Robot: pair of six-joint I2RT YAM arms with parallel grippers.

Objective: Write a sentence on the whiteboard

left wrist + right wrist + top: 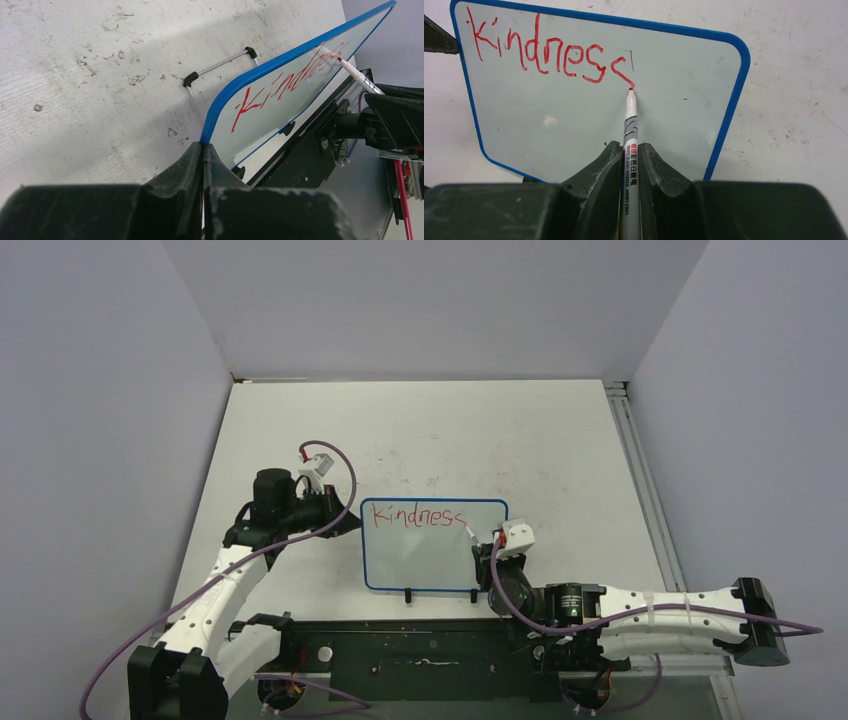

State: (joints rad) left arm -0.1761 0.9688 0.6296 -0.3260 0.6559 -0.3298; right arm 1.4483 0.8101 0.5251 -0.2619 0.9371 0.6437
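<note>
The right gripper (630, 151), clamped on a slim white red-tipped marker (630, 125), seems to be ending "Kindness" (next: curve the last "s" down and left) on the small blue-framed whiteboard (420, 555), which stands propped between the arms, its edge pinched tight by the left gripper (204, 150).

On the right wrist view I can't see the marker (630, 120)'s back end. It runs between the right gripper (630, 149)'s fingers and off the bottom edge, and its print is large enough to read. Those fingers also cover the whiteboard (574, 115)'s near edge. Left wrist view — the whiteboard's corner is in plain sight, just beyond the left gripper's fingertips.
</note>
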